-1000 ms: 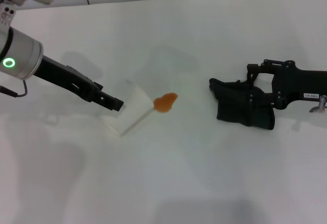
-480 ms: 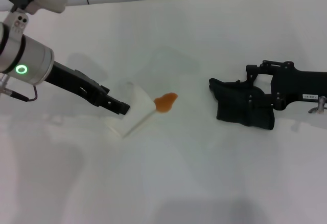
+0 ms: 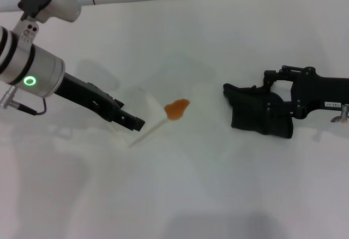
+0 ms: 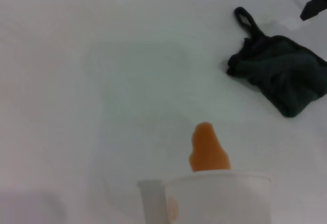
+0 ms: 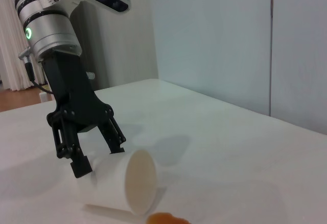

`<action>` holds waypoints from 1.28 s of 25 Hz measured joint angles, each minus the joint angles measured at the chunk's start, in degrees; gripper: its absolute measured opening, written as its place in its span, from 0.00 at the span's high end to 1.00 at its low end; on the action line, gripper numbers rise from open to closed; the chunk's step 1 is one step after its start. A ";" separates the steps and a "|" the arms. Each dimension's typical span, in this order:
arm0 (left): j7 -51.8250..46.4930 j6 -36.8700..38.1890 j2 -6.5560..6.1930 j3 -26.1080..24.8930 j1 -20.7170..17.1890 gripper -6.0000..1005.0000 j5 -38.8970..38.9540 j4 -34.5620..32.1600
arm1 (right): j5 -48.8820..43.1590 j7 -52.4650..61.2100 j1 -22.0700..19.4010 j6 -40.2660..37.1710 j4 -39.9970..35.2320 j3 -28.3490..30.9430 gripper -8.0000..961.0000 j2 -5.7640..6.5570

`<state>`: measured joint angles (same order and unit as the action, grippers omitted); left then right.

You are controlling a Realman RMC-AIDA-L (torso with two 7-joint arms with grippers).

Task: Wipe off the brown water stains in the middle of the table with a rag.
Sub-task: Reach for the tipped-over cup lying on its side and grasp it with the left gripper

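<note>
The left gripper (image 3: 132, 122) is seen left of centre in the head view, its jaws open at the base of a white paper cup (image 5: 122, 180) that lies tipped on its side, mouth toward the stain. In the right wrist view the two dark fingers (image 5: 115, 137) are open at the cup's wall. The right gripper (image 3: 271, 103) sits at the right of the head view, over the rag (image 3: 256, 109); its fingers are open above the black cloth, not clamped on it.

The brown water stains (image 3: 176, 108) form one small orange blotch near the middle of the head view, just beside the cup's rim and well apart from the rag. The table (image 3: 218, 184) is otherwise plain white.

The step in hand is judged to be clearing the cup before wiping. The cup should be lifted or drawn away from the blotch, toward the left of the frame, with its mouth kept from dragging through the liquid, so the stain is not smeared wider. Once the rag is firmly gripped, it should be carried flat across to the centre and pressed down on the blotch, then swept in short overlapping passes, with enough cloth kept under the fingers that bare metal does not scrape the surface.
</note>
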<state>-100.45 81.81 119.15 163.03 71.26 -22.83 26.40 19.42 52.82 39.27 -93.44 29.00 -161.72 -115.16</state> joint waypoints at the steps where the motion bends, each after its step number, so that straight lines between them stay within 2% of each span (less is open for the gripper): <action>1: -0.12 0.07 0.01 0.00 -0.11 0.13 -0.03 -0.01 | 0.00 0.00 -0.06 -0.07 0.00 0.00 0.14 0.01; 32: -0.18 -1.13 0.12 -0.09 -1.65 0.13 0.11 -0.51 | 0.00 0.00 -0.34 0.02 0.00 0.00 0.14 -0.07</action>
<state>-100.63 80.68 119.27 162.95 69.60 -22.72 25.89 19.42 52.82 38.93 -93.42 29.00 -161.72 -115.22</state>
